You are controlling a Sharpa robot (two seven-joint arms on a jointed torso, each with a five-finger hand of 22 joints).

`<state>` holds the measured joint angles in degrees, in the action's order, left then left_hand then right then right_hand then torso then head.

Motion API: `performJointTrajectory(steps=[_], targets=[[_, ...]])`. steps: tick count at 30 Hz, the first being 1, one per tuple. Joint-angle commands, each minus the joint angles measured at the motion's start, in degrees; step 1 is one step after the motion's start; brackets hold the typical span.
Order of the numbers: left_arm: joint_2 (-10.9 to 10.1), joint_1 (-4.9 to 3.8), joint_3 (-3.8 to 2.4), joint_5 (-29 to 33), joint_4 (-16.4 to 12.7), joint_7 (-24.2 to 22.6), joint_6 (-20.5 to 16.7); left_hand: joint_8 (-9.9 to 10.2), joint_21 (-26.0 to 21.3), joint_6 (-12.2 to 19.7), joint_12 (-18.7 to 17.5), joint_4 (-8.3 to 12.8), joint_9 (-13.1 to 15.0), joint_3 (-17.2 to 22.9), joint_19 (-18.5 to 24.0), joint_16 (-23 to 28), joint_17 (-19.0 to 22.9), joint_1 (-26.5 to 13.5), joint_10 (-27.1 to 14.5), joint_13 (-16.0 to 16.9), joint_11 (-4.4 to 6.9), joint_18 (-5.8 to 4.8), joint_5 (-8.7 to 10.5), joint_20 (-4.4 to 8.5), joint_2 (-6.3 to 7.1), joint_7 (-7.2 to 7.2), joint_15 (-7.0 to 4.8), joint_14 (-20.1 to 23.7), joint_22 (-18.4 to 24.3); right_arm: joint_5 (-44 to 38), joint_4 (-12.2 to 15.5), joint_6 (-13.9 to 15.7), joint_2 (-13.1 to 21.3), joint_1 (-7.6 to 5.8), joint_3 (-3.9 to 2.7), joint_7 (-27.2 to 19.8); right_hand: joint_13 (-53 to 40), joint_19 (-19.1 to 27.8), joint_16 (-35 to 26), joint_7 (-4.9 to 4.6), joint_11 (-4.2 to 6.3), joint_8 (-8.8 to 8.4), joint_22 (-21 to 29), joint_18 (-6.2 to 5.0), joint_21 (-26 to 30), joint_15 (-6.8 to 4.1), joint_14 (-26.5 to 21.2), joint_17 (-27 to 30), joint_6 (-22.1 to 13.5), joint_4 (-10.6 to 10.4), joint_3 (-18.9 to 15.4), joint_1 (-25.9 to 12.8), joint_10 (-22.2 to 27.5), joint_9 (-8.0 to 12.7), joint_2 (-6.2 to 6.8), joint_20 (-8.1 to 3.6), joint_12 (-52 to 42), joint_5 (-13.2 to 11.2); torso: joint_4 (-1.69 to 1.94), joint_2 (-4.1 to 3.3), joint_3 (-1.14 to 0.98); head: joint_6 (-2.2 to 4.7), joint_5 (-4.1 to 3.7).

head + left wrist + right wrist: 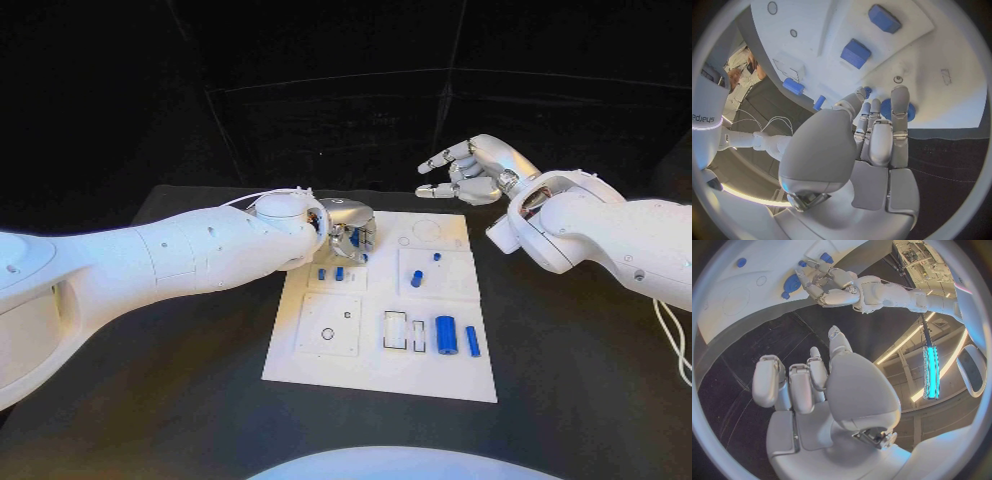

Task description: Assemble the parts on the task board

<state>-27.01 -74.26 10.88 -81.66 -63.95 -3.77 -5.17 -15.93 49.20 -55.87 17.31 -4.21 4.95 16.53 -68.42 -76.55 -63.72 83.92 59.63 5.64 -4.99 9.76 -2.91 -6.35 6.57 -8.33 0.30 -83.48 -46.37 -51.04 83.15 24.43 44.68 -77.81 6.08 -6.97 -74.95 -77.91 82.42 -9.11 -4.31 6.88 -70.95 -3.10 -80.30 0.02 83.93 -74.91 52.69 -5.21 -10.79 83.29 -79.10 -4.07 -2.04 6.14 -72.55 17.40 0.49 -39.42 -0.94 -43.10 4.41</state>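
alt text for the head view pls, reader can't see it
The robot's left hand reaches over the far left corner of the white task board on a black table, fingers down among small blue parts. The right hand hovers off the board's far right corner, fingers apart, holding nothing. A blue cylinder and a blue bar lie near the board's near right edge.

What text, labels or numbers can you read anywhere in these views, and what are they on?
"sharpa", partly cut off and turned upside down: on the white robot arm at the rim of the left wrist view.
Task board: faint outlines and marks around the blue parts, no readable words or numbers.
Left hand and right hand: no markings legible.
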Motion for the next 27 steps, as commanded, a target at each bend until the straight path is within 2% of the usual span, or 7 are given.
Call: performJointTrajectory(steps=[1, 17, 27], targets=[[0.3, 0.13, -0.04, -1.3, 0.3, 0.5, 1.2, 0.4, 1.0, -0.9, -0.3, 0.2, -0.1, 0.6, -0.8, -0.4, -0.2, 0.1, 0.9, -0.3, 0.14, -0.21, 0.06, 0.07, -0.53, 0.19, -0.06, -0.5, -1.0, -0.3, 0.1, -0.3, -0.1, -0.11, -0.04, -0.3, 0.1, 0.3, -0.4, 0.02, 0.32, 0.35, 0.0, -1.17, 0.2, -0.32, 3.0, -1.3, -0.2, -0.1, -0.4, -0.3, 0.1, 0.1, -0.44, -0.13, 0.2, -0.3, 0.03, 0.01, 0.01, -0.06, -0.04], [1.1, 0.69, -0.06, -1.9, 1.3, 1.6, 3.3, 0.9, 4.0, -2.1, -1.1, 0.6, -0.4, 1.5, -2.5, 0.2, 1.7, -0.2, 2.5, -1.0, 0.46, -0.80, 0.06, 0.43, -0.07, 0.42, -0.39, -0.3, -4.1, -0.3, 0.0, -0.4, -0.2, -0.11, -0.04, -0.3, 0.1, 0.3, -0.4, 0.02, 0.32, 0.35, 0.0, -1.17, 0.2, -0.32, 3.0, -1.3, -0.2, -0.1, -0.4, -0.3, 0.1, 0.1, -0.44, -0.13, 0.2, -0.3, 0.04, 0.02, -0.02, -0.37, -0.05], [1.7, 1.00, -0.06, -1.9, 1.7, 1.7, 3.8, 1.4, 5.3, -2.9, -1.9, 0.6, -0.6, 2.5, -3.1, 0.2, 2.2, -0.4, 3.7, -1.5, 0.59, -1.04, 0.07, 0.56, -0.49, 0.44, -0.51, -0.4, -5.5, -0.3, 0.0, -0.4, -0.2, -0.11, -0.04, -0.3, 0.0, 0.2, -0.3, 0.05, 0.35, 0.45, 0.0, -1.16, 0.2, -0.34, 3.1, -1.4, -0.1, 0.0, -0.4, -0.2, 0.0, 0.0, -0.56, -0.14, 0.1, -0.3, 0.06, 0.02, 0.00, -0.49, -0.06]])
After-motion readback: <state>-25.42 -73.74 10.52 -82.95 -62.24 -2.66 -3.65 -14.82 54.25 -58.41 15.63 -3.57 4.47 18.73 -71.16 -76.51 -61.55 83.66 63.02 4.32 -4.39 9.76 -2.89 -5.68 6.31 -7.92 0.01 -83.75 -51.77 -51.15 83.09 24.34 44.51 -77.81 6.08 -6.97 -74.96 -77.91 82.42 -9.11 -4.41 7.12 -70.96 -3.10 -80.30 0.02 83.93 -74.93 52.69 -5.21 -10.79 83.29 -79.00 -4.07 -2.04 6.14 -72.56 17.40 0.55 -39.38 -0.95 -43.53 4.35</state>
